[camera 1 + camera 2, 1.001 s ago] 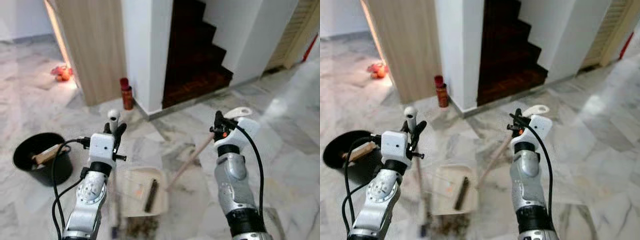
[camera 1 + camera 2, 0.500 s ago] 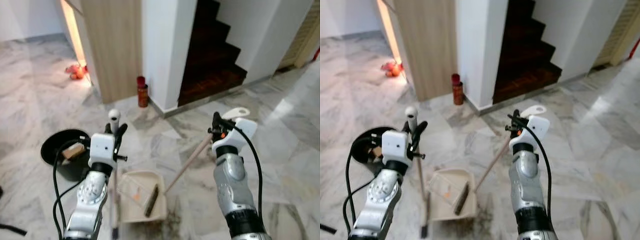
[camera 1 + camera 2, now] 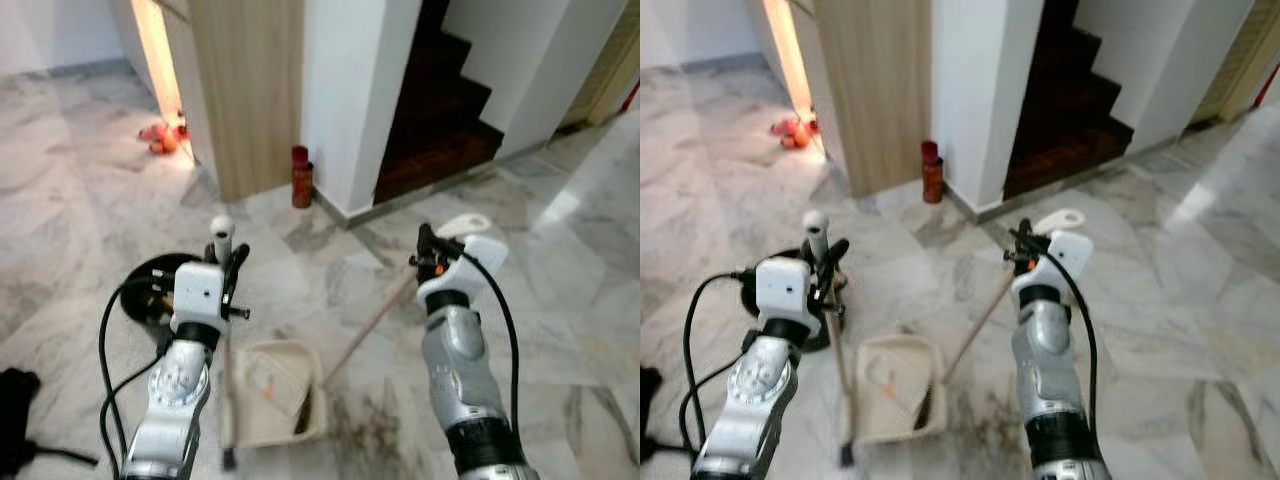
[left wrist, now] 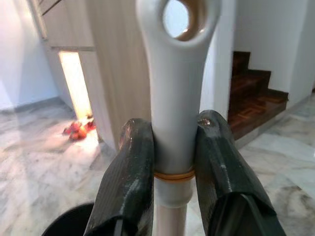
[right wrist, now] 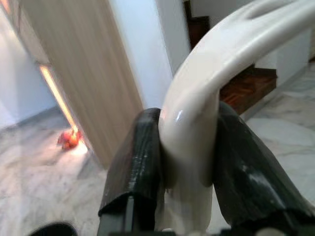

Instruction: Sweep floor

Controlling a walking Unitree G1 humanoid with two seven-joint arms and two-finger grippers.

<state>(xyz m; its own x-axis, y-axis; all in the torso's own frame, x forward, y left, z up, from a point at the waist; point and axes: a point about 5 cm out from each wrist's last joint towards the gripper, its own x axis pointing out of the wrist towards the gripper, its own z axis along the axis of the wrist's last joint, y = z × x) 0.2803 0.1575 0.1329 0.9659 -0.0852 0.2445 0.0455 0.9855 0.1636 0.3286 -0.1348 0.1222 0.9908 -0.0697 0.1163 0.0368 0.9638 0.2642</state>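
The left gripper (image 4: 172, 162) is clamping the broom handle and the right gripper (image 5: 189, 147) is gripping the dustpan handle, while the dustpan (image 3: 275, 390) is sitting beside what looks like unswept dirt (image 3: 375, 425), so sweeping appears unfinished.

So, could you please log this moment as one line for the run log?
left claw: shut on broom handle | right claw: shut on dustpan handle | dustpan: on floor, debris inside | black bucket: behind left arm

Both silver arms raised forward, left claw (image 3: 228, 262) and right claw (image 3: 428, 250) clamped tight
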